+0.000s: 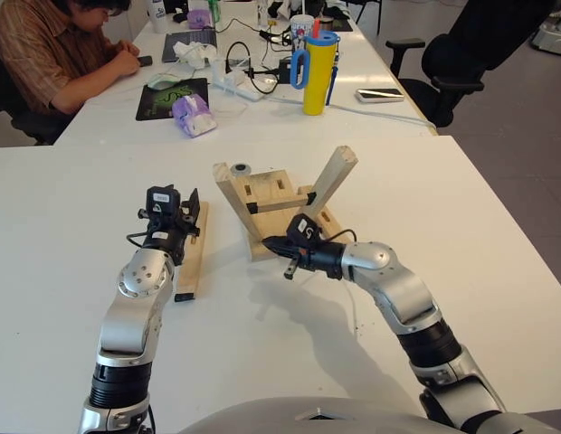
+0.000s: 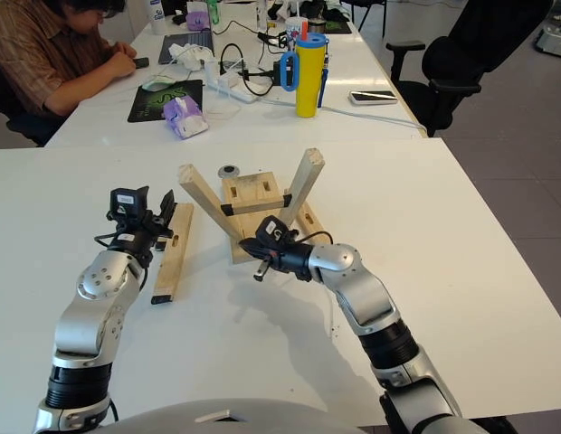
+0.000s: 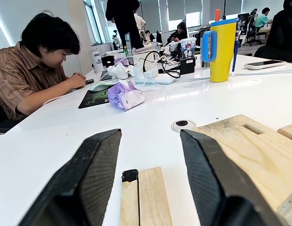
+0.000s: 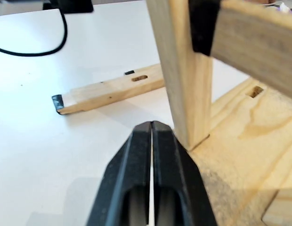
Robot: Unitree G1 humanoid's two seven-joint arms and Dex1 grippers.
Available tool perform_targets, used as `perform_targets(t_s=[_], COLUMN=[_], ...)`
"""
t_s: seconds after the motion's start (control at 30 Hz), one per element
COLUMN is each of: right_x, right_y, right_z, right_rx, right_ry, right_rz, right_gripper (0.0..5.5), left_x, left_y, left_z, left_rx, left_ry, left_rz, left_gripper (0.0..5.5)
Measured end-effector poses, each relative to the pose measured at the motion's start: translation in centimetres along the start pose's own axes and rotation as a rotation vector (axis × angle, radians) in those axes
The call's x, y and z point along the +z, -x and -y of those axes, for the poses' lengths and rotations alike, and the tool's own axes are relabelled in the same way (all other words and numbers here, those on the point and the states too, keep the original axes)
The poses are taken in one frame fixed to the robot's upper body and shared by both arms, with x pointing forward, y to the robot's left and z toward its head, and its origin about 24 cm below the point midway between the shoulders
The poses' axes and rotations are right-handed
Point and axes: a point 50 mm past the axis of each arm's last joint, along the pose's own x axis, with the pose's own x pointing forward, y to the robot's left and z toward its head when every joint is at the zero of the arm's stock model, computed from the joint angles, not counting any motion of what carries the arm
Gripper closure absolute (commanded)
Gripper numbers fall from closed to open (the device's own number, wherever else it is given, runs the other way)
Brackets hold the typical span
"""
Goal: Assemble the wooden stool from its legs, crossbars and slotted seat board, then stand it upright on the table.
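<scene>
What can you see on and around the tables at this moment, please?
seat board: one, pale wood, flat on the white near table
mounted legs: two, pale wood, sticking up from the board
crossbar: one, pale wood, joining them
loose legs: two, pale wood, flat beside the board
grommet: one, grey, behind the board
tumbler: one, yellow, blue handle, white far table
phone: one, pale, beside tumbler
tissue pack: one, purple, far table
mouse mat: one, black, far table
left gripper: open, over one loose leg
right gripper: shut, empty, beside one mounted leg's base
</scene>
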Motion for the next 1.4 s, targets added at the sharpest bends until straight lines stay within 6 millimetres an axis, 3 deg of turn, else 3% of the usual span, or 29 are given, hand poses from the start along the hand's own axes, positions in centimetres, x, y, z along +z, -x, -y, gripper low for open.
perform_targets(t_s=[0.23,0.4,0.5,0.6,0.73,0.9,0.93,1.0,1.1,1.2,1.23,1.3,1.4], right_x=[2.6,3.0,1.8,-1.1,-2.2,-1.9,-1.0,0.5,2.3,4.2,4.3,3.8,1.7], right_y=[-4.3,-4.8,-3.1,-0.4,2.8,9.1,10.6,11.5,10.0,6.0,5.7,4.0,3.6], right_z=[1.4,1.6,0.1,-2.0,-3.0,2.1,3.7,5.3,6.4,5.1,4.9,3.8,3.4], right_rx=[-0.025,-0.062,-0.055,-0.073,-0.106,-0.588,-0.734,-0.865,-0.885,-0.713,-0.702,-0.651,-0.66], right_ry=[0.013,0.016,-0.056,-0.167,-0.243,-0.24,-0.189,-0.131,-0.093,0.016,0.032,0.058,0.032], right_rz=[0.101,0.131,0.125,0.048,0.024,0.122,0.173,0.241,0.291,0.291,0.284,0.193,0.079], right_gripper=[5.5,5.5,5.5,5.5,5.5,5.5,5.5,5.5,5.5,5.5,5.5,5.5,5.5], left_x=[0.0,0.4,0.4,0.3,0.3,2.2,2.6,2.9,3.3,3.2,3.1,2.2,1.5], left_y=[-0.6,-0.9,-0.9,-0.7,0.0,0.8,0.9,0.9,0.5,-0.4,-0.4,-0.7,-1.0], left_z=[1.0,1.5,1.5,1.7,1.6,0.5,0.5,0.4,0.8,2.8,2.9,2.3,2.5], left_rx=[-0.039,-0.049,-0.04,-0.025,-0.003,0.081,0.092,0.11,0.1,-0.003,0.001,0.032,-0.015], left_ry=[0.012,0.015,0.01,0.025,0.037,0.011,0.0,-0.015,-0.03,-0.037,-0.039,-0.091,-0.124], left_rz=[-0.008,0.006,0.008,0.008,0.013,0.129,0.15,0.168,0.187,0.168,0.163,0.103,0.057], left_gripper=[3.17,3.17,3.17,3.17,3.17,3.17,3.17,3.17,3.17,3.17,3.17,3.17,3.17])
